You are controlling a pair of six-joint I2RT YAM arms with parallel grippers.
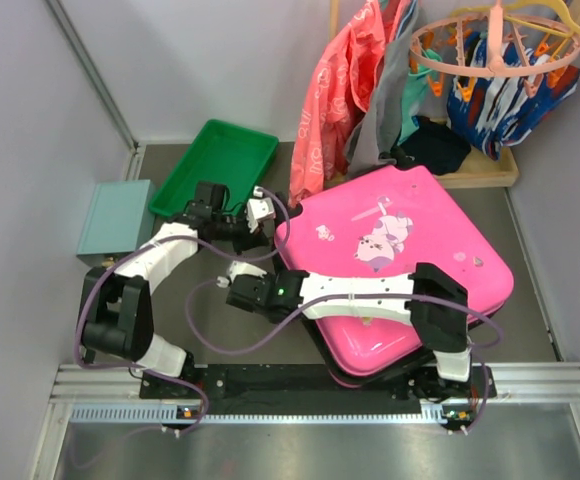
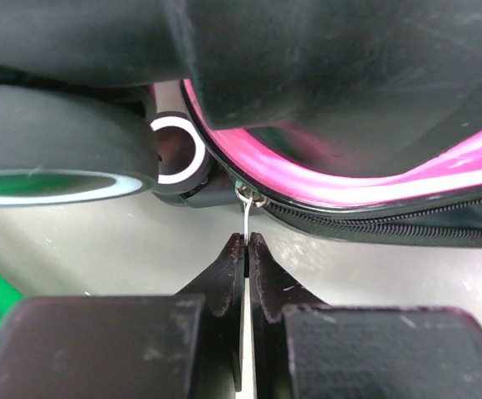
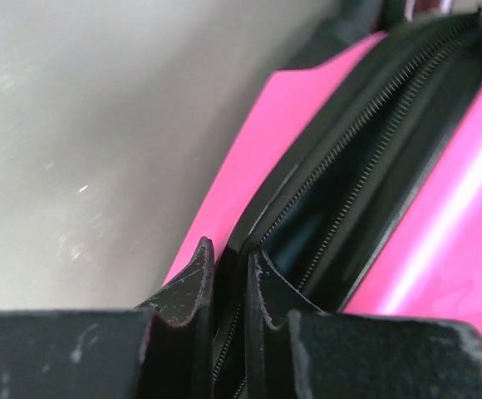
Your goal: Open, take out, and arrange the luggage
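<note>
The left arm rises from the lower left of the overhead view, elbow bent, and reaches right to the suitcase's left corner. There the left gripper (image 1: pixel 262 212) has its jaws pressed on a thin metal zipper pull (image 2: pixel 247 218), seen only in its wrist view, beside a black wheel (image 2: pixel 58 141).

The right arm lies stretched leftward across the lower part of the case's top to its left edge. The right gripper (image 1: pixel 238 288) has its fingers (image 3: pixel 193 278) drawn almost together on the black zipper band. Its wrist view shows the zipper rows parted there.

The pink hard-shell suitcase (image 1: pixel 410 250) lies flat at centre right, stickers up, turned cornerwise with its wheeled corner pointing left. From above it looks nearly square, so its long axis is unclear.
</note>
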